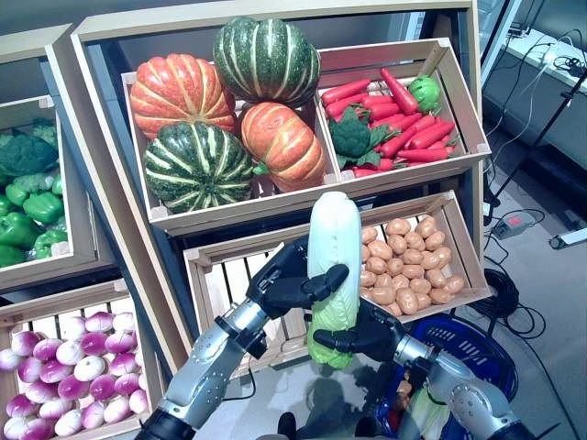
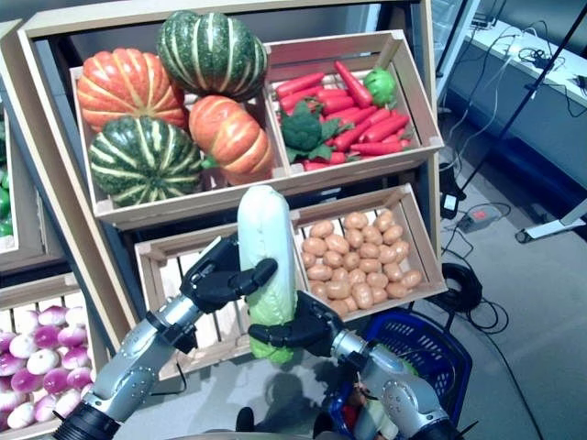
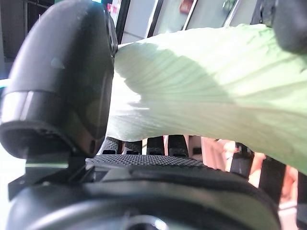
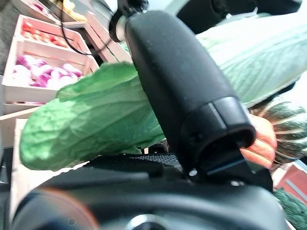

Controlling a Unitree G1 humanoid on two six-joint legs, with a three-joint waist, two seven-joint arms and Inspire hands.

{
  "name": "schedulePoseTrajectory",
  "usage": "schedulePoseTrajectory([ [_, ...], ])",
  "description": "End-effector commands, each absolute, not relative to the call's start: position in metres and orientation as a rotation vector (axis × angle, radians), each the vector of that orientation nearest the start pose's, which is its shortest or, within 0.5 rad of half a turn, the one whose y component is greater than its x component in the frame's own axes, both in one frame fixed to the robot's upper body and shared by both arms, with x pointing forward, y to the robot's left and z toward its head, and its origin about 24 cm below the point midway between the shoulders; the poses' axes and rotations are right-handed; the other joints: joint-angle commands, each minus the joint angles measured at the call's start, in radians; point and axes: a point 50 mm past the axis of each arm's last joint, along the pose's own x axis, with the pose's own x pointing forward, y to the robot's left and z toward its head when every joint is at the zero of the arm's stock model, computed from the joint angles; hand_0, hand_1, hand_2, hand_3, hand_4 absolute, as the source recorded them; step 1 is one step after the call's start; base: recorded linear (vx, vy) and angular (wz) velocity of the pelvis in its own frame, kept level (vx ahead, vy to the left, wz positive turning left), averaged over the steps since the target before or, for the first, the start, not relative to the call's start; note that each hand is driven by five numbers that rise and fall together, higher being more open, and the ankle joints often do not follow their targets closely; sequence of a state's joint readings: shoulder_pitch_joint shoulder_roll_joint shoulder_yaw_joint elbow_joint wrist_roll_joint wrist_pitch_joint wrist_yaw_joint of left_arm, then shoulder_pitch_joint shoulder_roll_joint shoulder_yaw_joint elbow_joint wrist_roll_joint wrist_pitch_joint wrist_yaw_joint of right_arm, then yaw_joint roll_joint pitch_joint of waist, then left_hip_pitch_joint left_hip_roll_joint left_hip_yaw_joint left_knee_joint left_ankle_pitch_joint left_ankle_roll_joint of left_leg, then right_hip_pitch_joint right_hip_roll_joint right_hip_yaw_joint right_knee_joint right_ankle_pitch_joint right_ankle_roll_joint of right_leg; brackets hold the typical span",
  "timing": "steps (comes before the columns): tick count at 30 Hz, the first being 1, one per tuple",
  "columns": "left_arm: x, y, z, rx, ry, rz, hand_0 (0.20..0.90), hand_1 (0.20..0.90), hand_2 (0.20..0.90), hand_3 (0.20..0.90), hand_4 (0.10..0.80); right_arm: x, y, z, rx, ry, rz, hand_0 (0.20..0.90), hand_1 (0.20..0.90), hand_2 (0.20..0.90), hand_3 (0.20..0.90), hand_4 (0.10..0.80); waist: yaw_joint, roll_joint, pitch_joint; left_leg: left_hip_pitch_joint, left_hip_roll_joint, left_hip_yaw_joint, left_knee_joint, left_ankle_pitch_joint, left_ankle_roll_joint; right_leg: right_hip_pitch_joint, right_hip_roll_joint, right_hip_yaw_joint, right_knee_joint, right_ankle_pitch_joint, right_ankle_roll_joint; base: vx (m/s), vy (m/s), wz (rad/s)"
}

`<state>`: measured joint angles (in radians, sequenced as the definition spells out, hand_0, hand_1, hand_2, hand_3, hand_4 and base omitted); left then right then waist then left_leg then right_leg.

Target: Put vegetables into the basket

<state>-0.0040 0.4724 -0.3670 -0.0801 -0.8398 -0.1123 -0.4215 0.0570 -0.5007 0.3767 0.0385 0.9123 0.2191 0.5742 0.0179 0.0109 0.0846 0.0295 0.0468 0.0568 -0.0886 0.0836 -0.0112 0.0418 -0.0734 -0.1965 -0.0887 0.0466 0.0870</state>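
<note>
A long napa cabbage (image 1: 332, 247), white on top and green at its leafy bottom end, stands upright in the air in front of the lower shelf. My left hand (image 1: 292, 282) is curled round its middle, thumb across the front. Below it, my right hand (image 1: 367, 335) is open round the green end (image 4: 91, 120). Both wrist views show cabbage leaf (image 3: 206, 91) close to each palm. The blue basket (image 1: 477, 353) stands on the floor at the lower right, partly behind my right arm, with some produce inside.
Wooden shelf crates hold pumpkins (image 1: 220, 110), carrots with broccoli (image 1: 390, 119), potatoes (image 1: 413, 261), green peppers (image 1: 27, 206) and purple-white turnips (image 1: 73, 362). An empty slatted crate (image 1: 229, 275) lies behind the cabbage. Cables and a stand base lie on the floor at right.
</note>
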Motion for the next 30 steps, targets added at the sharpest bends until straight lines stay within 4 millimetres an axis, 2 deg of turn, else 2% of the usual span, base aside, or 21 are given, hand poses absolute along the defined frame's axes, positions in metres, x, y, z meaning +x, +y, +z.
schedulePoseTrajectory([
  [1, 0.23, 0.103, 0.111, -0.509, -0.287, -1.013, 0.3, 0.3, 0.3, 0.3, 0.4, 0.209, -0.109, 0.032, 0.64, 0.252, 1.068, 0.9, 0.9, 0.9, 0.9, 0.8, 0.009, -0.042, -0.086, 0.009, 0.0, -0.01, 0.001, -0.068, -0.028, 0.02, -0.051, -0.01, 0.001, 0.021, 0.033, 0.0, 0.0, 0.0],
  [2, 0.229, 0.101, 0.111, -0.492, -0.28, -1.039, 0.3, 0.3, 0.3, 0.3, 0.4, 0.209, -0.11, 0.032, 0.633, 0.253, 1.071, 0.3, 0.3, 0.3, 0.3, 0.4, 0.009, -0.042, -0.09, 0.009, 0.0, -0.009, 0.001, -0.067, -0.029, 0.019, -0.051, -0.008, 0.001, 0.023, 0.034, 0.0, 0.0, 0.0],
  [11, 0.23, 0.108, 0.112, -0.429, -0.277, -1.04, 0.3, 0.3, 0.3, 0.3, 0.4, 0.208, -0.116, 0.031, 0.625, 0.272, 1.037, 0.3, 0.3, 0.3, 0.3, 0.4, 0.005, -0.041, -0.104, 0.004, 0.001, -0.005, 0.001, -0.065, -0.026, 0.012, -0.051, 0.001, 0.001, 0.025, 0.038, 0.0, 0.0, 0.0],
  [16, 0.231, 0.116, 0.11, -0.358, -0.271, -0.99, 0.3, 0.3, 0.3, 0.3, 0.4, 0.211, -0.126, 0.028, 0.615, 0.287, 0.923, 0.3, 0.3, 0.3, 0.3, 0.4, 0.003, -0.04, -0.106, 0.002, 0.001, -0.006, 0.001, -0.062, -0.026, 0.01, -0.052, 0.0, 0.001, 0.028, 0.041, 0.006, -0.003, 0.0],
  [17, 0.232, 0.123, 0.11, -0.297, -0.271, -0.956, 0.3, 0.3, 0.3, 0.3, 0.4, 0.214, -0.136, 0.026, 0.636, 0.285, 0.813, 0.3, 0.3, 0.3, 0.3, 0.4, 0.0, -0.039, -0.105, 0.0, 0.002, -0.004, 0.001, -0.06, -0.026, 0.009, -0.051, 0.001, 0.001, 0.028, 0.041, 0.0, 0.0, 0.0],
  [18, 0.233, 0.13, 0.109, -0.261, -0.268, -0.924, 0.521, 0.521, 0.521, 0.521, 0.547, 0.216, -0.144, 0.024, 0.644, 0.278, 0.732, 0.3, 0.3, 0.3, 0.3, 0.4, -0.003, -0.037, -0.104, -0.003, 0.003, -0.004, 0.001, -0.058, -0.026, 0.006, -0.05, 0.001, 0.001, 0.028, 0.041, 0.0, 0.0, 0.0],
  [19, 0.232, 0.135, 0.109, -0.244, -0.262, -0.897, 0.566, 0.566, 0.566, 0.566, 0.577, 0.217, -0.15, 0.024, 0.649, 0.261, 0.675, 0.3, 0.3, 0.3, 0.3, 0.4, -0.006, -0.036, -0.102, -0.004, 0.003, -0.003, 0.001, -0.058, -0.025, 0.005, -0.05, 0.002, 0.001, 0.028, 0.04, 0.0, 0.0, 0.0],
  [20, 0.232, 0.14, 0.109, -0.226, -0.256, -0.862, 0.9, 0.9, 0.9, 0.9, 0.8, 0.217, -0.156, 0.024, 0.655, 0.228, 0.611, 0.3, 0.3, 0.3, 0.3, 0.4, -0.008, -0.035, -0.1, -0.006, 0.004, -0.001, 0.001, -0.057, -0.025, 0.004, -0.049, 0.001, 0.001, 0.027, 0.04, 0.0, 0.0, 0.0],
  [22, 0.229, 0.156, 0.106, -0.207, -0.24, -0.782, 0.9, 0.9, 0.9, 0.9, 0.8, 0.213, -0.17, 0.025, 0.682, 0.177, 0.507, 0.3, 0.3, 0.3, 0.3, 0.4, -0.015, -0.033, -0.092, -0.01, 0.003, -0.001, 0.001, -0.057, -0.021, 0.0, -0.046, 0.005, 0.001, 0.024, 0.037, 0.0, 0.0, 0.0],
  [27, 0.224, 0.176, 0.103, -0.106, -0.262, -0.628, 0.9, 0.9, 0.9, 0.9, 0.8, 0.206, -0.198, 0.022, 0.689, 0.099, 0.268, 0.3, 0.3, 0.3, 0.3, 0.4, -0.025, -0.028, -0.07, -0.021, 0.003, 0.006, 0.001, -0.057, -0.017, -0.014, -0.04, 0.013, 0.005, 0.019, 0.033, -0.026, -0.017, -0.05],
  [28, 0.224, 0.19, 0.105, -0.004, -0.296, -0.455, 0.9, 0.9, 0.9, 0.9, 0.8, 0.204, -0.214, 0.024, 0.727, 0.027, 0.148, 0.3, 0.3, 0.3, 0.3, 0.4, -0.028, -0.027, -0.052, -0.033, 0.001, 0.009, 0.001, -0.058, -0.014, -0.03, -0.037, 0.016, 0.01, 0.016, 0.031, -0.1, -0.033, -0.06],
  [30, 0.226, 0.2, 0.104, 0.023, -0.299, -0.358, 0.9, 0.9, 0.9, 0.9, 0.8, 0.203, -0.223, 0.026, 0.759, -0.024, 0.067, 0.3, 0.3, 0.3, 0.3, 0.4, -0.028, -0.026, -0.036, -0.045, -0.002, 0.011, 0.001, -0.059, -0.012, -0.046, -0.035, 0.019, 0.016, 0.013, 0.028, -0.11, -0.026, -0.04],
])
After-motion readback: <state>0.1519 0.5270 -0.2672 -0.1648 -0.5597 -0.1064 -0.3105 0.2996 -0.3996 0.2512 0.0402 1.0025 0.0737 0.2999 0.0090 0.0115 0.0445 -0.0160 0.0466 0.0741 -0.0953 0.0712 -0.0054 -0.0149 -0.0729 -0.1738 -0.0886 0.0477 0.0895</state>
